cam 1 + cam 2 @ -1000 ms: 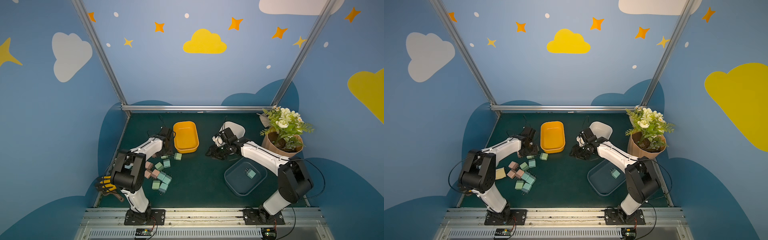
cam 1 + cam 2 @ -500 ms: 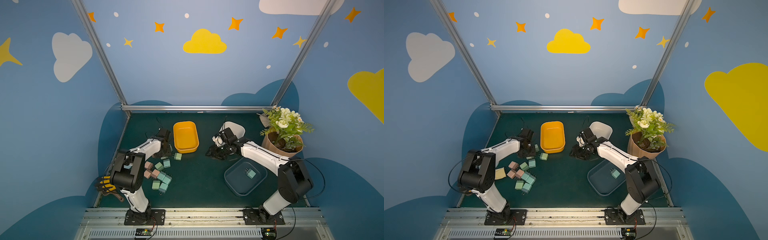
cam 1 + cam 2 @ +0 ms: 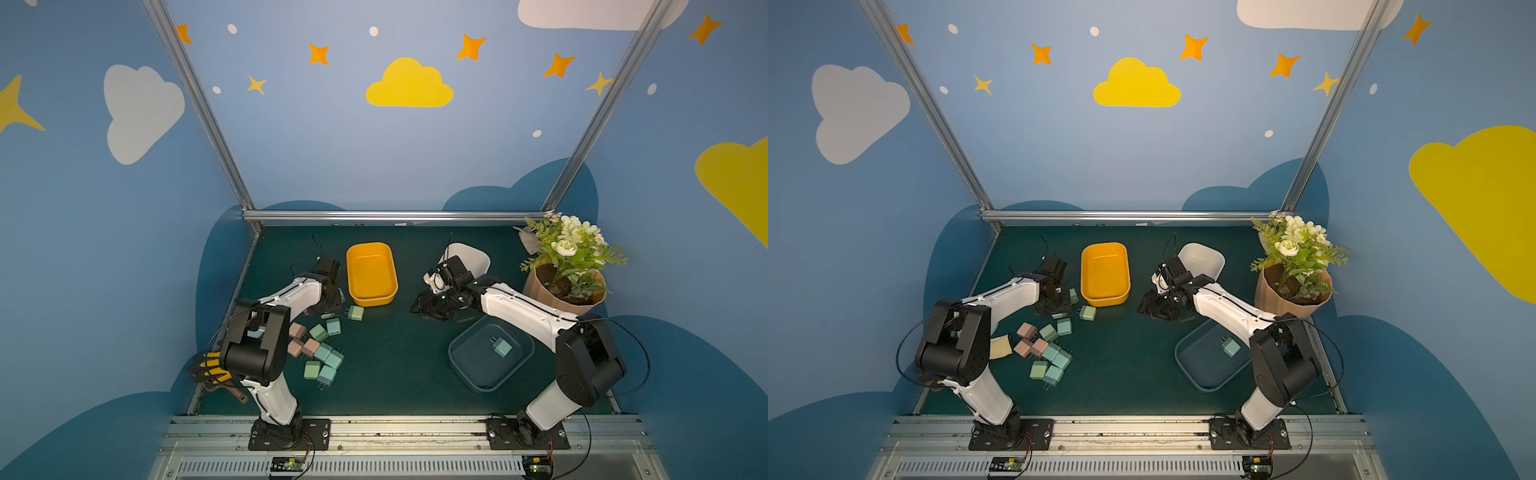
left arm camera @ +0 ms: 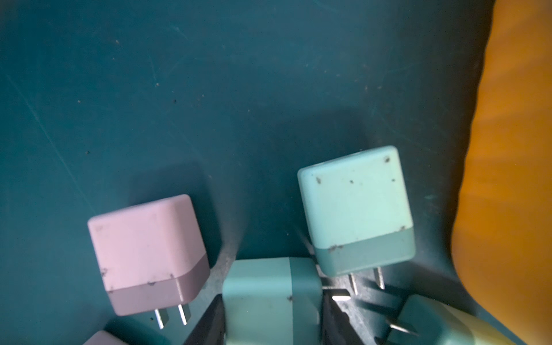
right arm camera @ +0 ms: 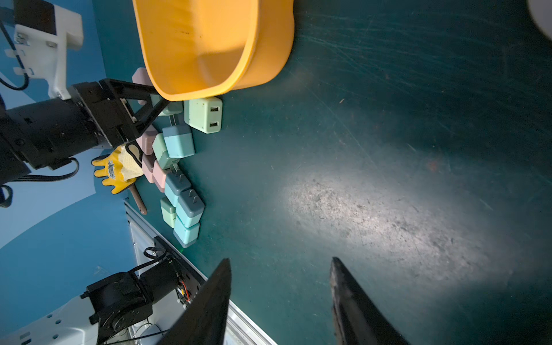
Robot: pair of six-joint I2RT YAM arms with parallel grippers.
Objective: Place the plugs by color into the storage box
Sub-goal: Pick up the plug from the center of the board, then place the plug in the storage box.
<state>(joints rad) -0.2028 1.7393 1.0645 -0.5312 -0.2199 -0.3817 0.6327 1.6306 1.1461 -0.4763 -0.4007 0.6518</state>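
My left gripper (image 4: 272,301) is shut on a teal plug (image 4: 257,280), one black finger pressed against each of its sides, low over the mat. It stands just left of the yellow storage box (image 3: 371,274). A pink plug (image 4: 146,254) and another teal plug (image 4: 355,209) lie beside the held one. More pink, green and teal plugs (image 3: 318,349) are heaped in front of it, and a green plug (image 3: 355,312) lies at the yellow box's near corner. My right gripper (image 5: 280,263) is open and empty over bare mat. A teal plug (image 3: 501,347) lies in the dark blue box (image 3: 465,365).
A white box (image 3: 473,255) stands behind the right wrist. A potted plant (image 3: 565,282) fills the back right corner. A yellow work glove and a brown-handled tool lie at the mat's left edge by the left arm's base.
The left gripper's jaws have closed onto the teal plug beside the yellow box. The right arm has stayed where it was.
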